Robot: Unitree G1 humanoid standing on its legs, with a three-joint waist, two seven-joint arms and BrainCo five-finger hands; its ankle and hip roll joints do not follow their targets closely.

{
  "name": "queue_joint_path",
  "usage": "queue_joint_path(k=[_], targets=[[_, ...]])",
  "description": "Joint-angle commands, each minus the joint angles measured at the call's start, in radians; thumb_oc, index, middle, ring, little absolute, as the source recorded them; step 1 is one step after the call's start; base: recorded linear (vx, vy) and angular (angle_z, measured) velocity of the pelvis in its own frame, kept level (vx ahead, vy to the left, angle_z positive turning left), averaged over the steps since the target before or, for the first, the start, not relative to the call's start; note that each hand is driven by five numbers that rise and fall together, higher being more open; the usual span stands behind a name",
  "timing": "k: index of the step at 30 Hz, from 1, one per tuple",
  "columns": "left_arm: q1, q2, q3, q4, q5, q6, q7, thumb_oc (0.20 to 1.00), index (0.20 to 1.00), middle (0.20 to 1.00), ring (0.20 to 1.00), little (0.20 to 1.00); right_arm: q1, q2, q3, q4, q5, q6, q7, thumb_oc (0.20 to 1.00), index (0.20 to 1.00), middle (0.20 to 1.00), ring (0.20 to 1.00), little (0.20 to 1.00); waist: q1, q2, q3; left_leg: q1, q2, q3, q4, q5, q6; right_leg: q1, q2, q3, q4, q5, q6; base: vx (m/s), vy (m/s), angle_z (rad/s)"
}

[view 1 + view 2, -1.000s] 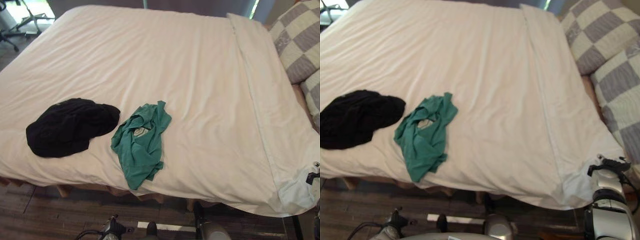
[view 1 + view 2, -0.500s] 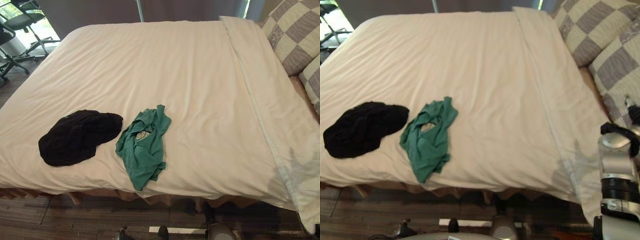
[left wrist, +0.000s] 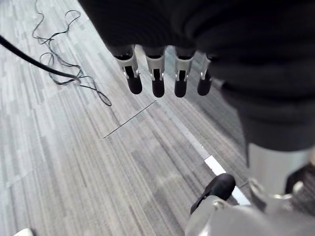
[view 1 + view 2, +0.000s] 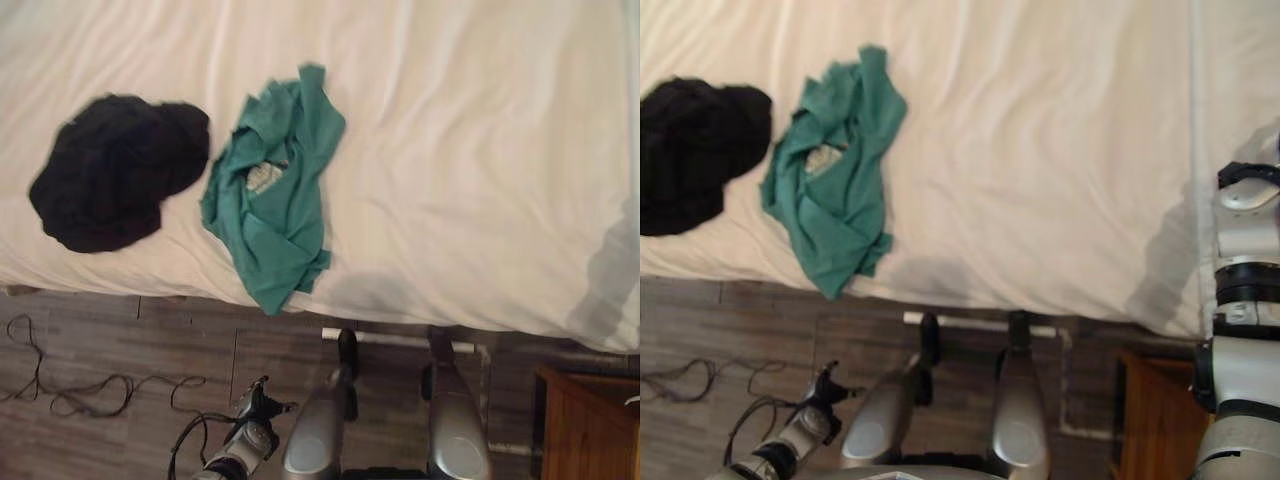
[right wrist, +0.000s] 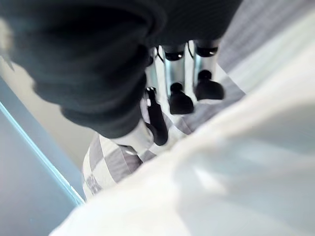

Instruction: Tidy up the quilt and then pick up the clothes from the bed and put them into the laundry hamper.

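The white quilt (image 4: 460, 150) lies spread flat over the bed. On it near the front edge lie a crumpled green shirt (image 4: 272, 190) and, to its left, a black garment (image 4: 115, 170). My left hand (image 4: 248, 432) hangs low over the floor in front of the bed, well below the clothes; its fingers (image 3: 155, 73) are straight and hold nothing. My right hand (image 4: 1247, 178) is raised at the quilt's right edge. Its fingers (image 5: 172, 73) are loosely bent above the quilt (image 5: 236, 162) with nothing between them.
A brown wooden cabinet (image 4: 590, 420) stands on the floor at the lower right, beside the bed. A grey-and-cream checked pillow (image 5: 106, 162) lies past my right hand. The bed's front edge (image 4: 420, 315) runs across above the dark wood floor (image 4: 120, 330).
The camera has tilted down, so more of the floor now shows. The clothes lie as before on the quilt. My left hand now shows more fully low in view.
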Motion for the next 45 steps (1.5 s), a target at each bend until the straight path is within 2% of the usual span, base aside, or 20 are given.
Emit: queue_joint_path(k=[1, 2, 3, 8, 18, 19, 20, 25, 26, 29, 32, 34, 36, 37, 40, 41, 42, 43, 44, 45], targets=[[0.000, 0.016, 0.019, 0.090, -0.028, 0.006, 0.035, 1.000, 1.000, 1.000, 1.000, 1.000, 0.100, 0.010, 0.000, -0.036, -0.110, 0.018, -0.065, 0.200, 0.200, 0.200, 0.200, 0.200, -0.025, -0.018, -0.028, -0.043, 0.064, -0.009, 0.119, -0.071, -0.054, -0.034, -0.061, 0.043, 0.248, -0.260, 0.113, -0.06, 0.033, -0.09], [0.000, 0.017, 0.018, 0.090, -0.028, 0.006, 0.035, 1.000, 1.000, 1.000, 1.000, 1.000, 0.103, 0.011, -0.003, -0.038, -0.111, 0.019, -0.065, 0.200, 0.200, 0.200, 0.200, 0.200, -0.023, -0.018, -0.029, -0.045, 0.064, -0.009, 0.120, -0.071, -0.054, -0.035, -0.061, 0.044, 0.249, -0.260, 0.113, -0.06, 0.071, -0.23], [-0.007, 0.004, 0.034, 0.112, -0.017, 0.014, 0.048, 1.000, 1.000, 1.000, 1.000, 1.000, 0.242, 0.132, -0.049, -0.081, -0.136, 0.013, -0.099, 0.200, 0.200, 0.200, 0.200, 0.200, -0.043, -0.016, -0.018, -0.052, 0.062, 0.002, 0.137, -0.083, -0.048, -0.049, -0.059, 0.053, 0.257, -0.260, 0.112, -0.03, 0.069, -0.27], [0.000, -0.008, 0.085, 0.132, 0.004, 0.029, 0.069, 1.000, 1.000, 1.000, 1.000, 1.000, 0.564, 0.350, -0.044, -0.148, -0.202, -0.018, -0.061, 0.200, 0.200, 0.200, 0.200, 0.200, -0.091, -0.032, -0.031, -0.028, 0.065, 0.023, 0.171, -0.127, -0.037, -0.032, -0.063, 0.068, 0.262, -0.266, 0.114, 0.01, 0.076, -0.18], [0.069, 0.041, 0.132, 0.097, 0.022, 0.006, 0.074, 1.000, 1.000, 1.000, 1.000, 1.000, 0.908, 0.477, 0.097, 0.046, -0.315, 0.018, 0.160, 0.209, 0.209, 0.209, 0.209, 0.209, -0.167, -0.141, -0.127, 0.148, 0.049, 0.081, 0.136, -0.169, -0.021, 0.130, -0.092, 0.074, 0.185, -0.210, 0.146, 0.05, 0.078, -0.07], [0.070, 0.041, 0.132, 0.096, 0.022, 0.006, 0.074, 1.000, 1.000, 1.000, 1.000, 1.000, 0.909, 0.477, 0.098, 0.046, -0.316, 0.018, 0.160, 0.730, 0.730, 0.730, 0.730, 0.730, -0.166, -0.142, -0.126, 0.153, 0.049, 0.082, 0.133, -0.167, -0.021, 0.133, -0.092, 0.075, 0.183, -0.209, 0.146, 0.04, 0.084, -0.09], [0.078, 0.041, 0.139, 0.090, 0.024, 0.003, 0.065, 1.000, 1.000, 1.000, 1.000, 1.000, 0.939, 0.489, 0.113, 0.080, -0.331, 0.023, 0.199, 1.000, 1.000, 1.000, 1.000, 1.000, -0.162, -0.152, -0.156, 0.194, 0.044, 0.086, 0.083, -0.155, -0.013, 0.157, -0.089, 0.073, 0.162, -0.189, 0.155, 0.03, 0.044, -0.10], [0.084, 0.031, 0.136, 0.094, 0.024, 0.001, 0.052, 1.000, 1.000, 1.000, 1.000, 1.000, 0.958, 0.510, 0.139, 0.099, -0.331, 0.023, 0.243, 1.000, 1.000, 1.000, 1.000, 1.000, -0.150, -0.157, -0.188, 0.253, 0.050, 0.083, -0.012, -0.107, -0.009, 0.169, -0.072, 0.074, 0.167, -0.133, 0.165, -0.03, 0.023, -0.19], [0.071, 0.027, 0.136, 0.102, 0.019, 0.009, 0.042, 1.000, 1.000, 1.000, 1.000, 1.000, 0.935, 0.516, 0.176, 0.114, -0.317, 0.012, 0.270, 1.000, 1.000, 1.000, 1.000, 1.000, -0.127, -0.138, -0.191, 0.254, 0.062, 0.080, -0.030, -0.081, 0.001, 0.186, -0.045, 0.040, 0.253, -0.189, 0.165, -0.13, 0.039, -0.19], [0.059, 0.028, 0.145, 0.119, 0.019, 0.019, 0.037, 1.000, 1.000, 1.000, 1.000, 1.000, 0.885, 0.509, 0.214, 0.147, -0.293, -0.006, 0.313, 1.000, 1.000, 1.000, 1.000, 1.000, -0.100, -0.120, -0.210, 0.236, 0.061, 0.080, -0.035, -0.053, 0.013, 0.219, -0.007, 0.007, 0.323, -0.239, 0.145, -0.14, 0.035, -0.08], [0.071, 0.021, 0.155, 0.120, 0.014, 0.010, 0.023, 1.000, 1.000, 1.000, 1.000, 1.000, 0.825, 0.517, 0.245, 0.173, -0.250, -0.025, 0.373, 1.000, 1.000, 1.000, 1.000, 1.000, -0.056, -0.117, -0.245, 0.215, 0.031, 0.074, 0.010, -0.065, 0.011, 0.307, 0.013, -0.058, 0.245, -0.321, 0.100, 0.06, -0.071, -0.18], [0.076, 0.016, 0.153, 0.101, 0.008, -0.005, 0.009, 1.000, 1.000, 1.000, 1.000, 1.000, 0.804, 0.496, 0.264, 0.179, -0.256, -0.036, 0.405, 1.000, 1.000, 1.000, 1.000, 1.000, -0.039, -0.119, -0.243, 0.155, 0.005, 0.072, 0.169, -0.060, -0.021, 0.357, 0.014, -0.045, 0.182, -0.346, 0.064, 0.04, -0.011, 0.31], [0.055, 0.001, 0.159, 0.086, -0.046, -0.017, 0.011, 1.000, 1.000, 1.000, 1.000, 1.000, 0.710, 0.464, 0.321, 0.263, -0.285, -0.023, 0.434, 1.000, 1.000, 1.000, 1.000, 1.000, -0.017, -0.109, -0.224, 0.034, 0.006, 0.027, 0.349, 0.017, -0.112, 0.362, -0.008, -0.052, 0.163, -0.356, 0.042, -0.11, 0.133, 0.63], [0.056, -0.003, 0.157, 0.091, -0.048, -0.015, 0.012, 1.000, 1.000, 1.000, 1.000, 1.000, 0.698, 0.467, 0.313, 0.298, -0.271, -0.012, 0.437, 1.000, 1.000, 1.000, 1.000, 1.000, -0.019, -0.108, -0.232, 0.039, 0.037, 0.026, 0.334, 0.006, -0.104, 0.356, -0.027, -0.054, 0.158, -0.350, 0.050, -0.12, 0.309, 0.41], [0.065, -0.017, 0.149, 0.123, -0.033, -0.002, 0.017, 1.000, 1.000, 1.000, 1.000, 1.000, 0.696, 0.504, 0.233, 0.369, -0.127, -0.002, 0.448, 1.000, 1.000, 1.000, 1.000, 1.000, -0.038, -0.097, -0.281, 0.116, 0.232, 0.039, 0.178, 0.000, -0.095, 0.341, -0.115, -0.051, 0.139, -0.332, 0.106, 0.03, 0.444, 0.12], [0.062, -0.022, 0.146, 0.136, -0.024, 0.000, 0.016, 1.000, 1.000, 1.000, 1.000, 1.000, 0.703, 0.513, 0.216, 0.393, -0.099, -0.002, 0.457, 1.000, 1.000, 1.000, 1.000, 1.000, -0.042, -0.091, -0.296, 0.141, 0.312, 0.042, 0.097, 0.044, -0.106, 0.336, -0.155, -0.048, 0.129, -0.323, 0.133, 0.03, 0.407, 0.09], [0.063, -0.023, 0.145, 0.137, -0.024, -0.001, 0.017, 1.000, 1.000, 1.000, 1.000, 1.000, 0.704, 0.512, 0.216, 0.395, -0.098, -0.004, 0.457, 1.000, 1.000, 1.000, 1.000, 1.000, -0.042, -0.090, -0.296, 0.153, 0.313, 0.044, 0.082, 0.049, -0.109, 0.342, -0.153, -0.050, 0.128, -0.327, 0.133, 0.06, 0.598, 0.35], [0.053, -0.022, 0.137, 0.151, -0.011, 0.004, 0.014, 1.000, 1.000, 1.000, 1.000, 1.000, 0.724, 0.518, 0.206, 0.412, -0.082, -0.006, 0.475, 1.000, 1.000, 1.000, 1.000, 1.000, -0.049, -0.075, -0.322, 0.173, 0.412, 0.027, -0.003, 0.137, -0.134, 0.340, -0.201, -0.045, 0.097, -0.310, 0.165, 0.03, 0.602, 0.37], [0.044, -0.014, 0.126, 0.161, 0.010, 0.008, 0.014, 1.000, 1.000, 1.000, 1.000, 1.000, 0.736, 0.514, 0.197, 0.431, -0.082, -0.010, 0.480, 1.000, 1.000, 1.000, 1.000, 1.000, -0.054, -0.065, -0.327, 0.178, 0.466, 0.016, -0.012, 0.194, -0.160, 0.330, -0.224, -0.044, 0.091, -0.298, 0.165, 0.02, 0.605, 0.31], [0.044, -0.015, 0.125, 0.162, 0.010, 0.007, 0.014, 1.000, 1.000, 1.000, 1.000, 1.000, 0.736, 0.514, 0.197, 0.432, -0.082, -0.011, 0.480, 1.000, 1.000, 1.000, 1.000, 1.000, -0.055, -0.062, -0.327, 0.179, 0.469, 0.013, -0.017, 0.195, -0.163, 0.333, -0.221, -0.048, 0.090, -0.300, 0.165, 0.02, 0.401, 0.07]])
